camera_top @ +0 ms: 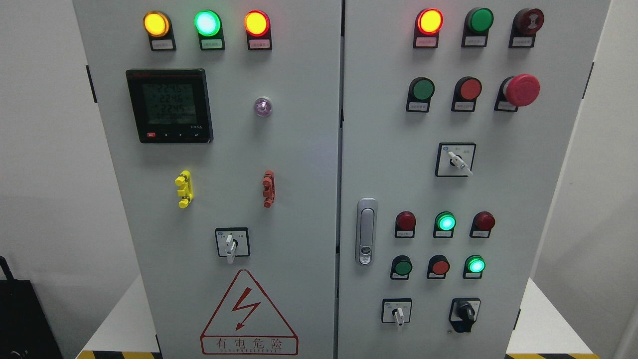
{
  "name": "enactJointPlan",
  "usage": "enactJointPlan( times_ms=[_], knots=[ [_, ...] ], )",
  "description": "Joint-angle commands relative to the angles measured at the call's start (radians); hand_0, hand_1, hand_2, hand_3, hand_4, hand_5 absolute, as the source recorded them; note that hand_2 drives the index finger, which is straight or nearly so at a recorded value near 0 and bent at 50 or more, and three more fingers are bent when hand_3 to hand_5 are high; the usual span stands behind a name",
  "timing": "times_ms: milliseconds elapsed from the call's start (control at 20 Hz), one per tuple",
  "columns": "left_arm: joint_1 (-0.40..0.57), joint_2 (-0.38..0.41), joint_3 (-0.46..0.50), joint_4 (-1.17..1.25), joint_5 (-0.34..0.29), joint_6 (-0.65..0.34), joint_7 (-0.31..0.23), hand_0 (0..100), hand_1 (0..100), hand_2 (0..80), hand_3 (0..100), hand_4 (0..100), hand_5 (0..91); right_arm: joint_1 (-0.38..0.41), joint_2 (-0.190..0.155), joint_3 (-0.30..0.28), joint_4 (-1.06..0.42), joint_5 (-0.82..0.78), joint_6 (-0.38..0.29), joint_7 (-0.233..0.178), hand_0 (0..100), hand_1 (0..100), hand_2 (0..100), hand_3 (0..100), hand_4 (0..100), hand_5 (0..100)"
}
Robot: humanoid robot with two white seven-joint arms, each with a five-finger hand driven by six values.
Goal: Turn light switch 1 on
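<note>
A grey electrical cabinet with two doors fills the head view; its left door (299, 149) and right door (389, 149) carry lamps, buttons and switches. Neither of my hands shows anywhere. On the left door a white-handled rotary switch (231, 244) points down. The right door has a white rotary switch (456, 160) turned to the lower right, another white one (397, 312) at the bottom, and a black knob switch (465, 313) beside it. Which of these is light switch 1 I cannot tell; the labels are too small to read.
Lit lamps: yellow (156, 23), green (207, 22), red (256, 23), red (429, 21), green (445, 222), green (475, 264). A red mushroom stop button (521, 90), a meter display (169, 105) and a chrome door handle (366, 232) stick out. The cabinet stands on a white platform (543, 324).
</note>
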Motion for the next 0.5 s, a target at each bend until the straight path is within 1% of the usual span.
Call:
enactJointPlan(
  times_ms=[0,150,301,351,401,451],
  knots=[
    [-0.07,-0.002,-0.081,-0.156,-0.044,0.035,0.016,26,44,40.7,71,86,76.2,0.0,0.0,-0.001,0.0,0.0,0.0,-0.001,0,0,0,0,0,0],
    [-0.119,-0.027,-0.106,-0.156,-0.113,0.081,0.049,24,46,42.9,73,88,77.9,0.0,0.0,-0.001,0.0,0.0,0.0,-0.002,0,0,0,0,0,0],
    [-0.159,-0.059,-0.144,-0.156,-0.139,0.136,0.087,23,47,44.3,75,89,79.5,0.0,0.0,0.001,0.0,0.0,0.0,-0.001,0,0,0,0,0,0],
    [-0.164,-0.067,-0.165,-0.156,-0.145,0.154,0.107,23,47,44.5,76,90,80.4,0.0,0.0,0.001,0.0,0.0,0.0,-0.001,0,0,0,0,0,0],
    [-0.167,-0.076,-0.187,-0.157,-0.161,0.17,0.139,23,47,44.5,76,90,80.9,0.0,0.0,0.001,0.0,0.0,0.0,-0.001,0,0,0,0,0,0],
    [-0.167,-0.078,-0.207,-0.157,-0.181,0.184,0.182,22,47,45.0,78,91,82.6,0.0,0.0,-0.001,0.0,0.0,0.0,-0.001,0,0,0,0,0,0]
  ],
)
